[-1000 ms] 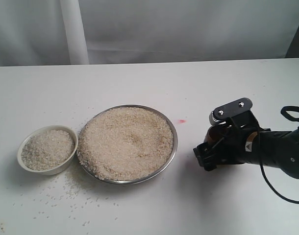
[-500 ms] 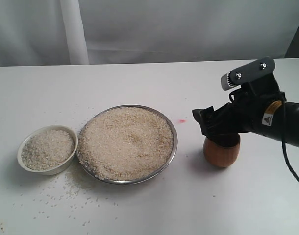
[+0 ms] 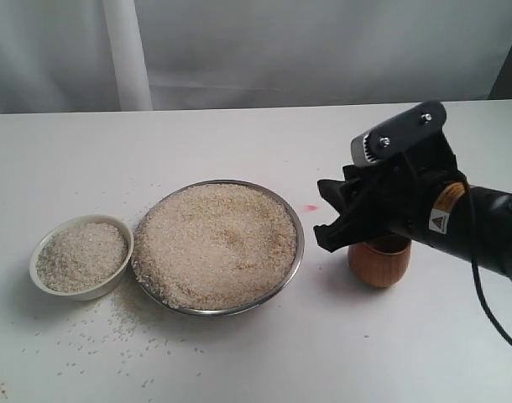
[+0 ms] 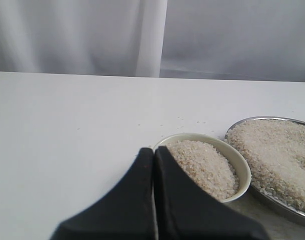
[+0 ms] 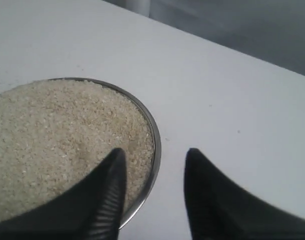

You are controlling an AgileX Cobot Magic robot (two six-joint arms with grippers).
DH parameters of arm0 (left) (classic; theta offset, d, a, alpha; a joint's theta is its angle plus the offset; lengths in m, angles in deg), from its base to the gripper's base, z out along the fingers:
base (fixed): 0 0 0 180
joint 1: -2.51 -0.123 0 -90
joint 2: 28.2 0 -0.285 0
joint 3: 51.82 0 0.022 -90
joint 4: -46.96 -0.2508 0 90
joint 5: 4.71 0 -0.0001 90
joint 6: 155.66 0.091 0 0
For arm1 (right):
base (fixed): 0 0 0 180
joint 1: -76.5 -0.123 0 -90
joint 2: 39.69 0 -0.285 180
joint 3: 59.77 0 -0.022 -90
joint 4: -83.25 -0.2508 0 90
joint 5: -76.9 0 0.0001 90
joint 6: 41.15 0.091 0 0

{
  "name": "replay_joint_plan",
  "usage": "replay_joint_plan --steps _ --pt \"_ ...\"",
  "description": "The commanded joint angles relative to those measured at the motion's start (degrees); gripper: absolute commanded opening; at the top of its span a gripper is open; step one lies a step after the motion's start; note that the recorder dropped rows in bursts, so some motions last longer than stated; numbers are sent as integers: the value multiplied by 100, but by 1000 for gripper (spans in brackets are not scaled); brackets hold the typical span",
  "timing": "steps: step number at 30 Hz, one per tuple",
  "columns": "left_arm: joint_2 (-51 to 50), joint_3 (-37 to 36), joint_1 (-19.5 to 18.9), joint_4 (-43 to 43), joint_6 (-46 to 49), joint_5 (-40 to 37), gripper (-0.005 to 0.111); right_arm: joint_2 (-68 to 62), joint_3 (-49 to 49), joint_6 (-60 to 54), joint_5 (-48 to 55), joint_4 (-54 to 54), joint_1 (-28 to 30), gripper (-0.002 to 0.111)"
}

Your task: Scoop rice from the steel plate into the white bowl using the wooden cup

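The steel plate [image 3: 300, 242] lies mid-table, heaped with rice [image 3: 216, 243]. Touching its left side is the white bowl [image 3: 95, 291], also full of rice. The wooden cup [image 3: 379, 264] stands upright on the table right of the plate, its top hidden behind my right gripper [image 3: 323, 215]. That gripper hangs open just above and left of the cup, holding nothing. In the right wrist view the right gripper [image 5: 155, 152] straddles the plate's rim [image 5: 156, 145]. My left gripper [image 4: 153, 150] is shut and empty, above the table, well short of the bowl [image 4: 244, 172]; the exterior view does not show it.
Loose grains [image 3: 113, 336] are scattered on the table in front of the bowl and plate. A small pink mark [image 3: 311, 207] sits between plate and cup. A grey curtain [image 3: 256, 50] hangs behind the table's far edge.
My right gripper, low around the cup a second ago, rose off it. It has since moved left toward the plate. The cup stays upright on the table.
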Motion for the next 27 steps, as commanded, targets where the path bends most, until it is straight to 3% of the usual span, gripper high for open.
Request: replay_joint_plan --steps 1,4,13,22,24,27 --pt "17 16 24 27 -17 21 0 405 580 -48 -1049 -124 -12 13" --pt "17 16 24 27 -17 21 0 849 1035 -48 -1646 -286 -12 0" --pt "17 16 24 27 -28 21 0 1997 1660 150 -1855 -229 -12 0" --pt "17 16 24 27 -28 21 0 2098 1660 150 -1841 -229 -12 0" --pt "17 16 24 27 -28 21 0 2098 1660 150 -1833 -681 -12 0" --pt "17 16 24 27 -28 21 0 2481 1660 135 -675 -1068 -1 0"
